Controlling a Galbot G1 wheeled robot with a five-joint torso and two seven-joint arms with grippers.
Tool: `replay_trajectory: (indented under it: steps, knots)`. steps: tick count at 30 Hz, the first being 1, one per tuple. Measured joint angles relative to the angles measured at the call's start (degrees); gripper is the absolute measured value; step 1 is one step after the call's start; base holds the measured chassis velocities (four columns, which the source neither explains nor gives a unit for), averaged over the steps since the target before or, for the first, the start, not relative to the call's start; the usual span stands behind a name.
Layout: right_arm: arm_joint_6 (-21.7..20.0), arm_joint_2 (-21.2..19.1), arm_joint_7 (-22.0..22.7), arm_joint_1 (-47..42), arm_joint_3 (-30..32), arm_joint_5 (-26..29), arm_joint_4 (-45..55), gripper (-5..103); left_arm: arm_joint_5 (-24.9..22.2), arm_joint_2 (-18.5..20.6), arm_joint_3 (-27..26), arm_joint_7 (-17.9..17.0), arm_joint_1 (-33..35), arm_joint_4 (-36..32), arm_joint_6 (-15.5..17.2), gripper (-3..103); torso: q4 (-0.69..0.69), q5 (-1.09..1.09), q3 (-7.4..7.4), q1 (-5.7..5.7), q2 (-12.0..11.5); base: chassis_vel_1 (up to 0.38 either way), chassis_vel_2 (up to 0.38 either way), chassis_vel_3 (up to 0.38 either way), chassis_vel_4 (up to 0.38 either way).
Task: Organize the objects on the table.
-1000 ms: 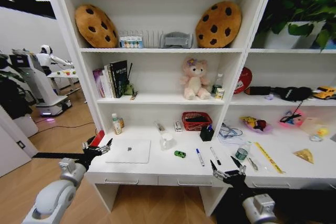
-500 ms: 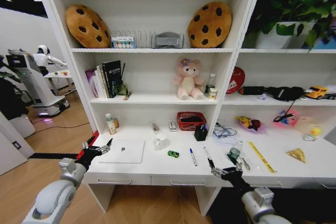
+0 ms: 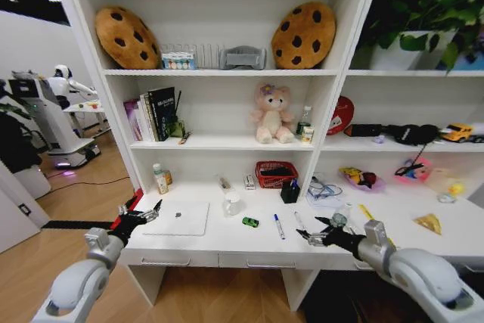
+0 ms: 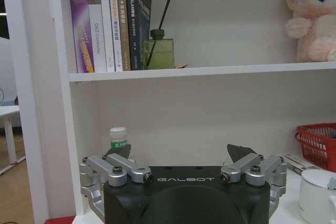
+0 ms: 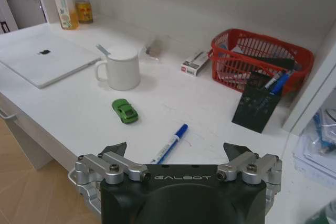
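On the white table [image 3: 227,237] lie a silver-white laptop [image 3: 181,218], a white mug [image 3: 231,203], a tiny green toy car [image 3: 249,222] and a blue pen [image 3: 278,226]. My right gripper [image 3: 321,233] hovers open just right of the pens, over the front of the desk. From its wrist I see the toy car [image 5: 125,110], the blue pen [image 5: 169,142] and the mug [image 5: 123,69] ahead of the open right gripper [image 5: 176,149]. A yellow wedge [image 3: 429,222] lies far right. My left gripper [image 3: 141,214] is open at the desk's left end, beside the laptop.
A red basket [image 3: 274,174] and a black pen holder [image 3: 289,191] stand at the back of the desk, with small bottles [image 3: 160,178] at the back left. Shelves above hold books [image 3: 155,113], a plush bear [image 3: 271,115] and cookie cushions. Another robot [image 3: 53,115] stands far left.
My right arm has shifted a little and dipped slightly, keeping its open gripper near the pens at the desk's front. The left arm has stayed put.
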Motion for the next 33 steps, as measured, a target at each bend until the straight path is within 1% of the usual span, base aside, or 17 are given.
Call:
replay_trajectory:
  steps: [5,7,8,9,10,11,13,15,17,18,22,23,24,28,30,31,33]
  knots:
    - [-0.1,-2.3,-2.6,2.8,-1.9,-1.5,-5.1,100,0.0,0.0,0.0,0.0,0.0,0.0,0.0,100,-0.06,0.01,0.00,0.00,0.0,0.000,0.000,0.000,0.000]
    - [0.0,-3.9,-3.9,6.5,-6.5,-1.9,-8.2,100,0.0,0.0,0.0,0.0,0.0,0.0,0.0,100,-0.06,0.02,0.00,0.00,0.0,0.000,0.000,0.000,0.000]
    - [0.0,-3.9,-3.9,6.5,-6.5,-1.9,-8.2,100,0.0,0.0,0.0,0.0,0.0,0.0,0.0,100,-0.06,0.02,0.00,0.00,0.0,0.000,0.000,0.000,0.000]
    - [0.0,-4.9,-4.5,9.9,-10.9,-2.1,-9.5,100,0.0,0.0,0.0,0.0,0.0,0.0,0.0,100,-0.03,0.00,0.00,-0.01,0.0,0.000,0.000,0.000,0.000]
    - [0.0,-5.5,-5.1,12.4,-13.7,-2.5,-10.3,100,0.0,0.0,0.0,0.0,0.0,0.0,0.0,100,-0.03,0.02,0.00,0.00,0.0,0.000,0.000,0.000,0.000]
    - [0.0,-5.5,-5.1,12.4,-13.7,-2.5,-10.3,100,0.0,0.0,0.0,0.0,0.0,0.0,0.0,100,-0.03,0.02,0.00,0.00,0.0,0.000,0.000,0.000,0.000]
    - [1.0,-6.4,-7.3,19.6,-20.9,-4.3,-12.1,100,0.0,0.0,0.0,0.0,0.0,0.0,0.0,100,-0.01,-0.01,0.00,0.00,0.0,0.000,0.000,0.000,0.000]
    - [1.4,-6.5,-7.7,21.2,-22.4,-5.0,-12.6,100,0.0,0.0,0.0,0.0,0.0,0.0,0.0,100,-0.01,-0.01,0.00,0.00,0.0,0.000,0.000,0.000,0.000]
    - [2.5,-6.1,-8.5,27.3,-28.5,-6.8,-14.1,100,0.0,0.0,0.0,0.0,0.0,0.0,0.0,100,-0.01,-0.04,0.00,0.00,0.0,0.000,0.000,0.000,0.000]
    - [2.5,-6.1,-8.5,27.3,-28.5,-6.8,-14.1,100,0.0,0.0,0.0,0.0,0.0,0.0,0.0,100,-0.01,-0.04,0.00,0.00,0.0,0.000,0.000,0.000,0.000]
    - [4.4,-1.9,-9.5,35.4,-37.3,-8.5,-18.5,100,0.0,0.0,0.0,0.0,0.0,0.0,0.0,100,-0.04,-0.02,0.00,0.00,0.0,0.000,0.000,0.000,0.000]
    - [4.4,-1.9,-9.5,35.4,-37.3,-8.5,-18.5,100,0.0,0.0,0.0,0.0,0.0,0.0,0.0,100,-0.04,-0.02,0.00,0.00,0.0,0.000,0.000,0.000,0.000]
    - [5.0,0.1,-10.4,38.0,-39.7,-9.7,-20.4,100,0.0,0.0,0.0,0.0,0.0,0.0,0.0,100,-0.03,0.00,0.00,-0.01,0.0,0.000,0.000,0.000,0.000]
    - [5.8,2.9,-11.2,42.6,-44.2,-10.8,-23.3,100,0.0,0.0,0.0,0.0,0.0,0.0,0.0,100,-0.03,-0.03,0.00,-0.01,0.0,0.000,0.000,0.000,0.000]
    - [6.7,6.8,-11.6,49.7,-51.0,-11.2,-28.1,100,0.0,0.0,0.0,0.0,0.0,0.0,0.0,100,0.00,-0.02,0.00,0.00,0.0,0.000,0.000,0.000,0.000]
    - [6.7,6.8,-11.6,49.7,-51.0,-11.2,-28.1,100,0.0,0.0,0.0,0.0,0.0,0.0,0.0,100,0.00,-0.02,0.00,0.00,0.0,0.000,0.000,0.000,0.000]
    - [6.9,9.8,-12.1,54.5,-56.5,-11.3,-32.9,100,0.0,0.0,0.0,0.0,0.0,0.0,0.0,100,-0.01,0.00,0.00,0.00,0.0,0.000,0.000,0.000,0.000]
